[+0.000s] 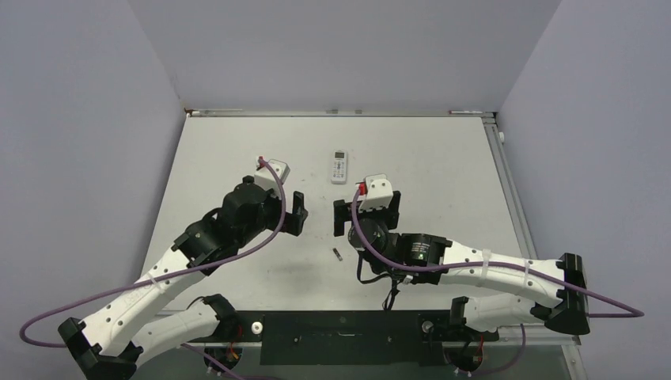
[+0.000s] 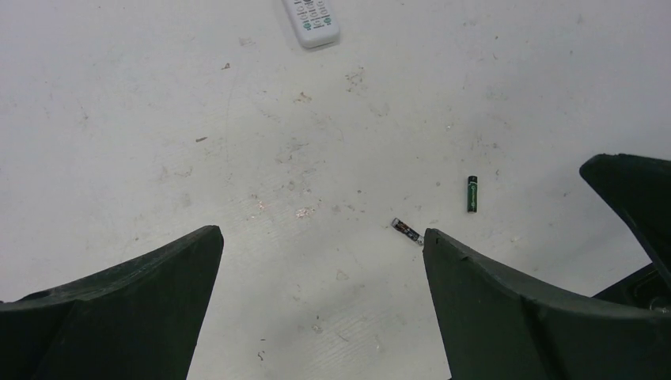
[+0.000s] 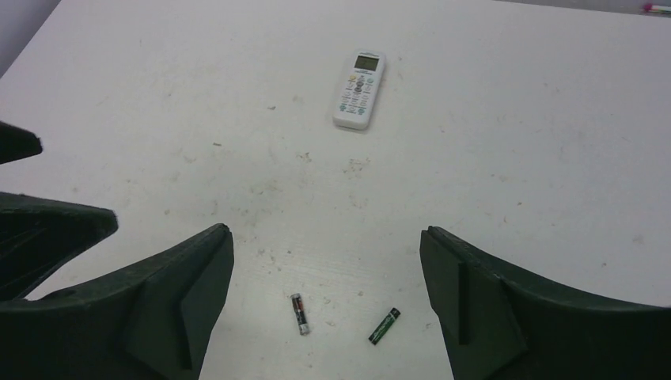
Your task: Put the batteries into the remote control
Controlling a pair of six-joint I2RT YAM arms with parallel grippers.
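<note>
The white remote control [image 1: 339,166] lies face up at the far middle of the table, display and buttons showing; it also shows in the left wrist view [image 2: 312,20] and the right wrist view [image 3: 359,89]. Two batteries lie loose on the table nearer the arms: a dark one with a silver end [image 3: 299,313] [image 2: 406,229] [image 1: 338,254] and a green-labelled one [image 3: 384,326] [image 2: 471,194]. My left gripper [image 1: 299,214] [image 2: 322,232] is open and empty, left of the batteries. My right gripper [image 1: 366,212] [image 3: 326,230] is open and empty, above them.
The white table [image 1: 443,158] carries small scuffs and specks. The two grippers face each other about a hand's width apart. Grey walls close in the table at the back and sides. A black bar [image 1: 340,328] runs along the near edge between the arm bases.
</note>
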